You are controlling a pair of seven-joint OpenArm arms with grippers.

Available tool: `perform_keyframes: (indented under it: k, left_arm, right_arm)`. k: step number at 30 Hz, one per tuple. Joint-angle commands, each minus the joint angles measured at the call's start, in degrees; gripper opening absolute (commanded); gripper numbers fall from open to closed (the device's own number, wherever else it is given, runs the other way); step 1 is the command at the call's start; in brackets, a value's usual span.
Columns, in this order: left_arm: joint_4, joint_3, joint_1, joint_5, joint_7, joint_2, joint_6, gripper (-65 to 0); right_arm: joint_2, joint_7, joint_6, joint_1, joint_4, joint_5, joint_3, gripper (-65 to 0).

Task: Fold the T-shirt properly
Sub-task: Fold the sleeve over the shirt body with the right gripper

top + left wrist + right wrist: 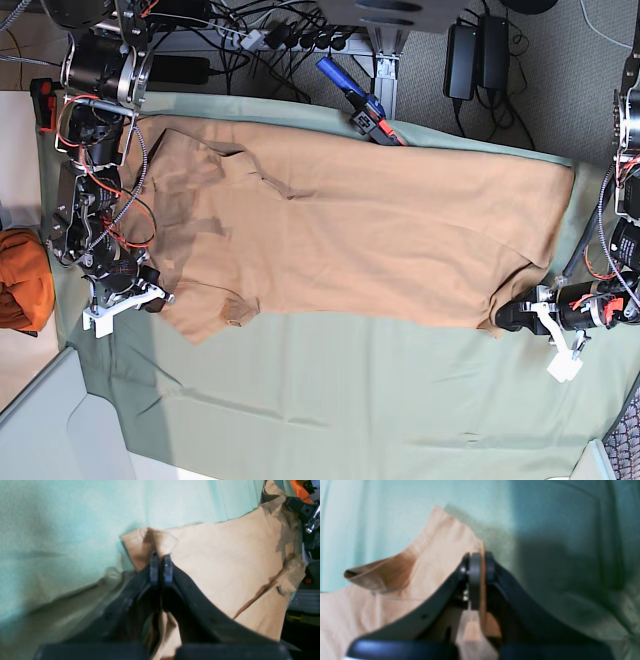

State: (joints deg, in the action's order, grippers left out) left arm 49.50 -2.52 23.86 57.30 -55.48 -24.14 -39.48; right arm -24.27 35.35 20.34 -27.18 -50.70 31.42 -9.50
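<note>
T-shirt (370, 230) flat across green sheet (330, 400), hem at 3 o'clock. Left gripper (161, 566) clamped on hem corner; right gripper (480, 565) pinching edge at sleeve end, 9 o'clock.

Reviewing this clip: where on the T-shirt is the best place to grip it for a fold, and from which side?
By its near long edge, at both ends, from the bare green sheet side. The T-shirt lies flat and lengthwise, so its corners are exposed; the left gripper and right gripper are pinched there.
</note>
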Motion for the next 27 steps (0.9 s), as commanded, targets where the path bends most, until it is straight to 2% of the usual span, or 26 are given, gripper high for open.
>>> perform_keyframes:
  k: [1, 3, 7, 10, 16, 23, 27]
  left_arm:
    - [0.87, 0.35, 2.03, 1.20, 0.79, -0.94, -0.52, -65.0]
    - [0.87, 0.35, 2.16, 2.05, 0.33, -1.38, -0.52, -65.0]
    - [1.18, 0.35, 1.66, 5.25, -4.90, -2.60, -0.52, -65.0]
    - [4.13, 0.35, 0.00, 8.50, -5.66, -4.85, -0.52, -65.0]
    - [13.97, 0.35, -4.70, 8.94, -6.54, -8.41, -0.52, -65.0]
    - [22.58, 0.35, -11.41, 9.33, -7.13, -12.57, -0.52, -65.0]
    - [23.43, 0.35, -13.55, 9.33, -7.15, -13.16, -0.52, -65.0]
  right_arm:
    - [-0.94, -1.22, 5.88, -1.62, -1.18, 0.50, -0.24, -65.0]
    - [-1.03, -0.44, 5.90, -1.51, -1.55, 0.55, -0.24, -65.0]
    - [-1.97, 3.52, 6.10, -0.66, -4.31, 2.71, -0.24, -65.0]
    - [-3.67, 4.28, 6.08, 2.64, -9.79, 4.13, -0.31, -65.0]
    - [-5.81, 5.03, 6.08, 11.56, -21.46, 4.13, -2.32, -65.0]
    - [-7.15, 6.10, 6.08, 20.68, -27.98, 5.25, -9.18, -65.0]
    - [-7.63, 6.10, 6.10, 25.20, -29.31, 7.69, -13.92, -65.0]
